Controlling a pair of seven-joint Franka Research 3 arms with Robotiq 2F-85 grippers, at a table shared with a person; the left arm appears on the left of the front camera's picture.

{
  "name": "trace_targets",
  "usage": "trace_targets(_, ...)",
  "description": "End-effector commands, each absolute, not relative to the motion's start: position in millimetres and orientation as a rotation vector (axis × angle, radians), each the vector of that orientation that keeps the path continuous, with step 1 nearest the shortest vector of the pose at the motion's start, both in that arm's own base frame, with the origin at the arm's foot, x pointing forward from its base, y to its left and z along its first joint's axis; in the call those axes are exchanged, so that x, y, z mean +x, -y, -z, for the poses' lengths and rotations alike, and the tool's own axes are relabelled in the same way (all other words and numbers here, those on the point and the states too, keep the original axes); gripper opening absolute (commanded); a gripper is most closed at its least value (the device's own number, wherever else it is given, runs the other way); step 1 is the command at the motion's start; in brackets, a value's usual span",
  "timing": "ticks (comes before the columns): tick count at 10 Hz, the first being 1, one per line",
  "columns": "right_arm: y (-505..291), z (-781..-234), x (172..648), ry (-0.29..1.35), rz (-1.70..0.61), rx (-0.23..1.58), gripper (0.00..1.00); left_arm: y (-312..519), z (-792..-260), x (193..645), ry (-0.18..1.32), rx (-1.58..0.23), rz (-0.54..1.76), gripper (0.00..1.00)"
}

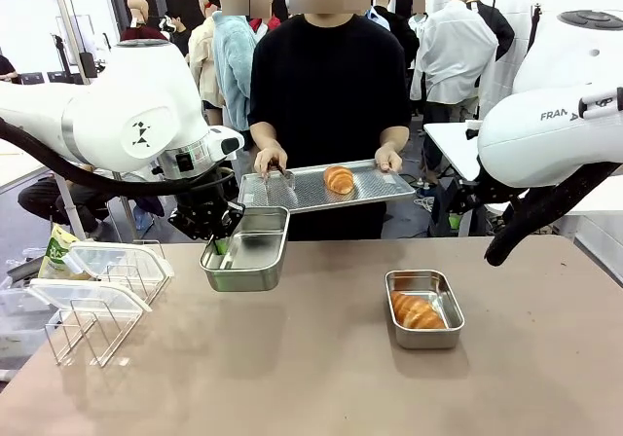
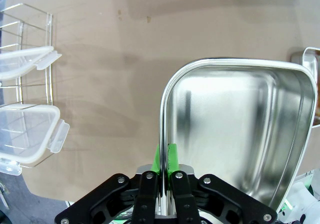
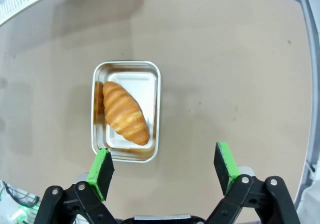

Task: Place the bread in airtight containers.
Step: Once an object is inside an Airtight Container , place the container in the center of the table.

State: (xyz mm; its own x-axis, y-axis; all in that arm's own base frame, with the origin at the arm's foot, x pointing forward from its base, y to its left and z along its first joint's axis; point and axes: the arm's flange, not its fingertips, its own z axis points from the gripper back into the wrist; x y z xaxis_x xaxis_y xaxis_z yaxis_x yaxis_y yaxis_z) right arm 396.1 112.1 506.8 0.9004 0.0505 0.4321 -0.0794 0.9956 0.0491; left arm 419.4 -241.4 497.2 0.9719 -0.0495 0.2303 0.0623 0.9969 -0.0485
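Left pincer (image 1: 223, 248) (image 2: 164, 160) was clamped shut on the rim of the empty tin (image 1: 249, 253) (image 2: 235, 134), which looked lifted off the counter (image 1: 321, 387). To that pincer's outer side stood a white wire rack (image 1: 92, 327) (image 2: 50, 84) carrying two clear lids (image 1: 117, 259) (image 2: 27, 134). A green packet (image 1: 58, 246) lay beyond the rack, print unreadable.

Right pincer (image 3: 165, 165) was wide open and empty, above the counter. The second tin (image 1: 425, 339) (image 3: 125, 64) sat below it by one pad, with one croissant (image 1: 416, 310) (image 3: 125, 113) inside and nothing between them.

Across from the left pincer, the person's hands (image 1: 270, 159) held a perforated tray (image 1: 292, 191) with another croissant (image 1: 339, 179), just past the held tin. Only legible writing: "FRAN" on the right arm (image 1: 555, 115).
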Motion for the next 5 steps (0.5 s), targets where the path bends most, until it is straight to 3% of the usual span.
trace_targets(1, -112.6, -513.4, 392.7, 0.460, -0.069, 0.069, 1.00, 240.0, -500.9, 419.7, 0.237, -0.059, 0.055, 0.00)
trace_targets(5, -112.6, -513.4, 392.7, 0.460, -0.069, 0.069, 1.00, 240.0, -500.9, 419.7, 0.237, -0.059, 0.055, 0.00)
